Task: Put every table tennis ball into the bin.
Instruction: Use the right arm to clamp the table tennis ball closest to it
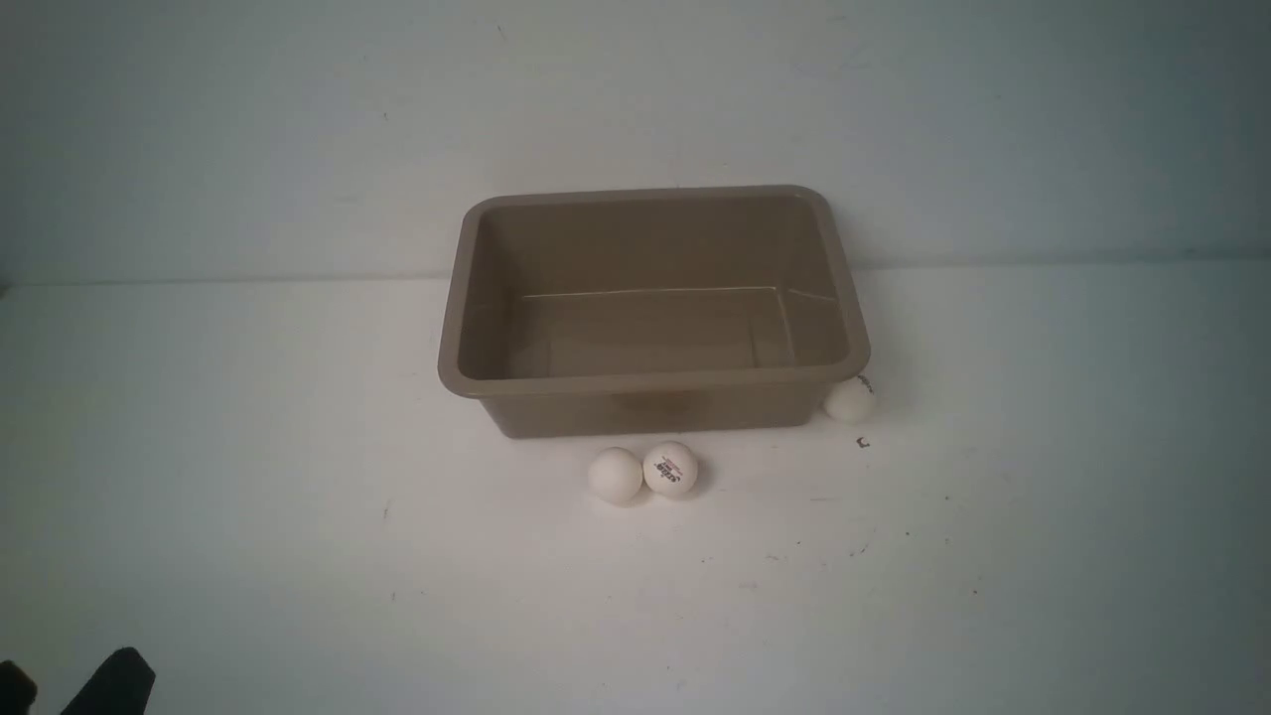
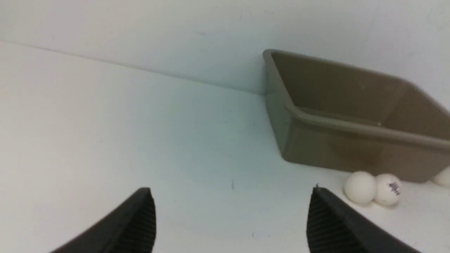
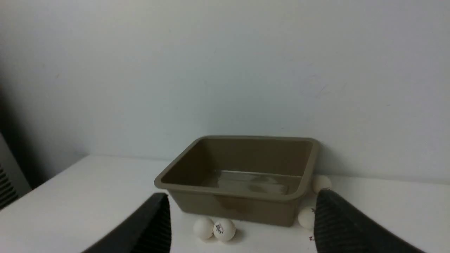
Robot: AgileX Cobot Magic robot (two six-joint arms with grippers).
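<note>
Front view with both wrist views: nearest, the left gripper (image 2: 232, 189) and right gripper (image 3: 243, 193) each hang with jaws wide apart, gripping nothing. Four table tennis balls lie on the white table (image 1: 248, 497): a plain ball (image 1: 616, 475) touching a logo ball (image 1: 670, 468) just before the single bin (image 1: 556, 409), a third ball (image 1: 849, 400) at its right front corner, and a fourth ball (image 3: 321, 183) beside its right wall. The bin sits mouth up and empty, long axis left to right along the wall (image 1: 635, 99).
</note>
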